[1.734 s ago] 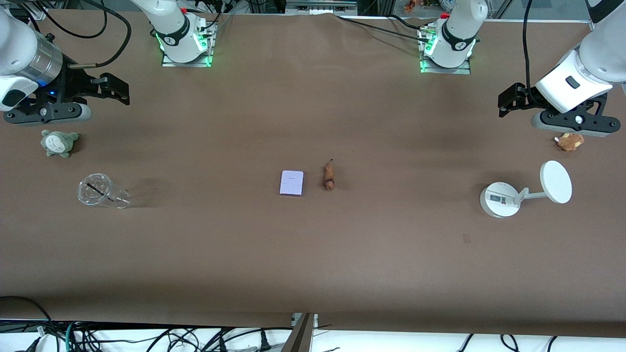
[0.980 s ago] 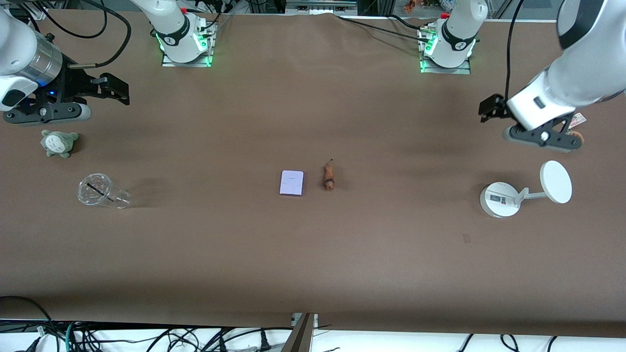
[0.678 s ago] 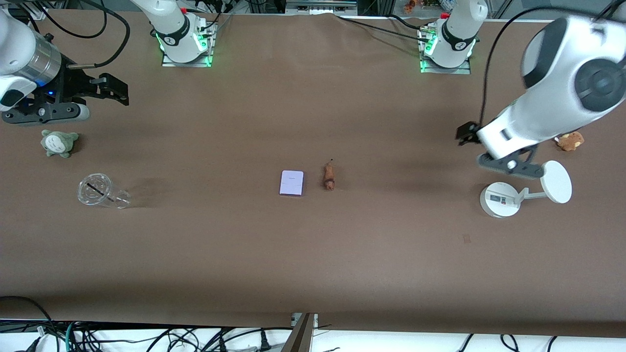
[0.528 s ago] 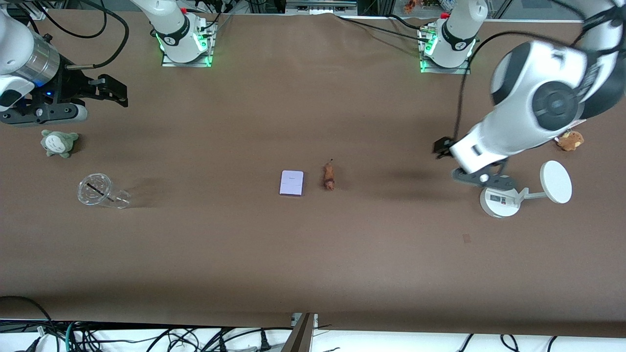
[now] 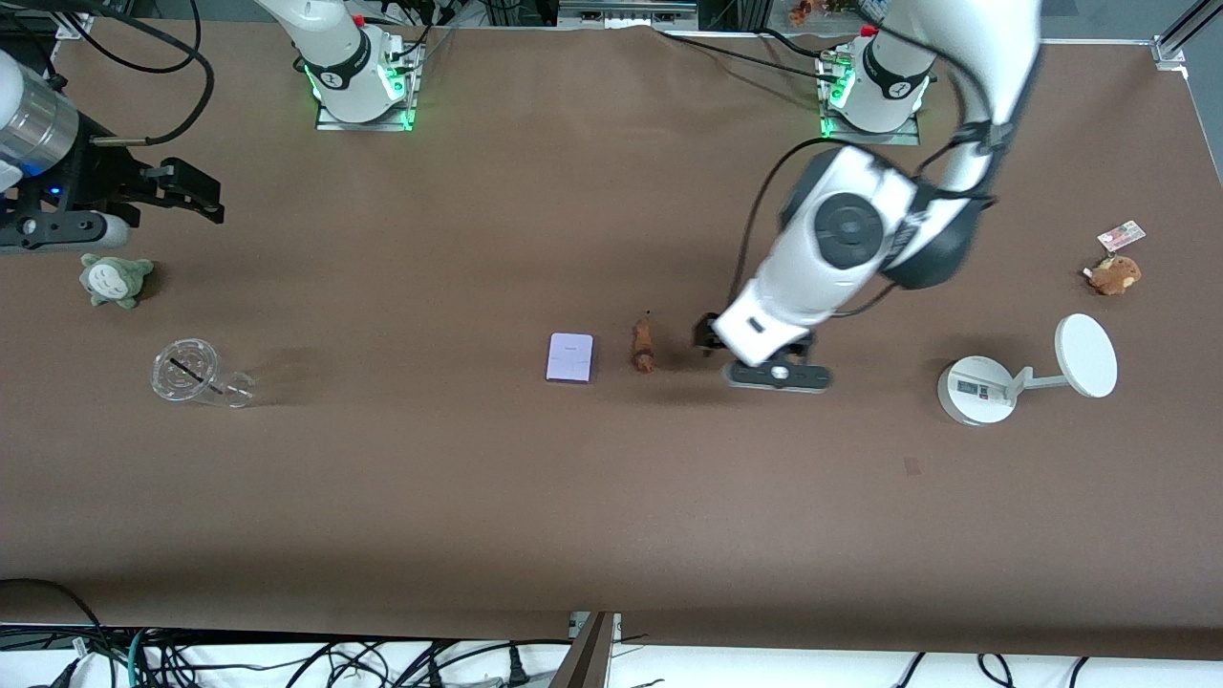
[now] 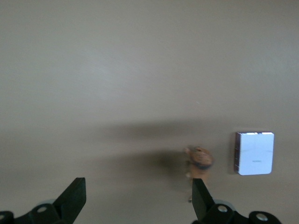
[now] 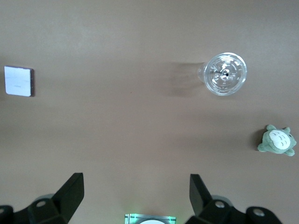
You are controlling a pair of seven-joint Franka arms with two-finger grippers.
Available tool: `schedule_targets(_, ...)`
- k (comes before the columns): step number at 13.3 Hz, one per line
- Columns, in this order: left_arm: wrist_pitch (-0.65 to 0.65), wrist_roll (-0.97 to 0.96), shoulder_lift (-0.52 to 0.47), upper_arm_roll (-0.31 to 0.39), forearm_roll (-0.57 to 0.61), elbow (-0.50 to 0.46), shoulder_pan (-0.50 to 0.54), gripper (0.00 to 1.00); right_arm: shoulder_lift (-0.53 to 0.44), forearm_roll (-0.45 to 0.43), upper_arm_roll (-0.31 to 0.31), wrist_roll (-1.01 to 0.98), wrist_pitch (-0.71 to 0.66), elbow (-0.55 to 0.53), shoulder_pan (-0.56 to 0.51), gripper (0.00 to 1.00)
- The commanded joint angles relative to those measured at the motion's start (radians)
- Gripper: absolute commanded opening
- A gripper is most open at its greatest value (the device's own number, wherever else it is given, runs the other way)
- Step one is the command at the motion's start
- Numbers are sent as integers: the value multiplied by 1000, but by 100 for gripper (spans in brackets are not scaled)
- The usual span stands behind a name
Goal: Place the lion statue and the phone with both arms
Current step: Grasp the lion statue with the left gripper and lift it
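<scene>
The lion statue (image 5: 642, 346), a tiny orange-brown figurine, lies at the middle of the table. The phone (image 5: 570, 357), a pale lavender slab, lies flat beside it toward the right arm's end. My left gripper (image 5: 707, 337) is still well above the table near the lion, on the side toward the left arm's end. In the left wrist view my left gripper (image 6: 138, 200) is open and empty, with the lion (image 6: 200, 161) by one finger and the phone (image 6: 254, 153) past it. My right gripper (image 5: 191, 196) hangs open and empty near the right arm's end; its wrist view (image 7: 135, 196) shows the phone (image 7: 18, 81) far off.
A clear cup (image 5: 196, 375) and a grey-green plush (image 5: 115, 279) lie toward the right arm's end. A white round-based stand with a disc (image 5: 984, 387), a fluffy brown plush (image 5: 1113, 275) and a small card (image 5: 1120, 234) lie toward the left arm's end.
My left arm has swung from the left arm's end of the table to the middle and come lower near the lion. My right gripper has drifted slightly outward.
</scene>
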Motion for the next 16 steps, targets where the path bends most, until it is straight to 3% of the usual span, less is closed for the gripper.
schedule_targets(1, 66, -17, 91, 15, -6, 35, -86, 100, 29, 5, 3, 12, 11, 13, -2, 100)
schedule_targets(5, 192, -5, 160, 19, -1, 34, -135, 100, 68, 2, 6, 10, 34, 8, 8, 100)
schedule_targets(14, 242, -5, 233, 18, 28, 22, -164, 100, 80, 2, 6, 10, 25, 2, 49, 100)
schedule_targets(16, 244, -20, 246, 19, 26, 22, -164, 56, 80, 0, 7, 10, 25, 2, 54, 100)
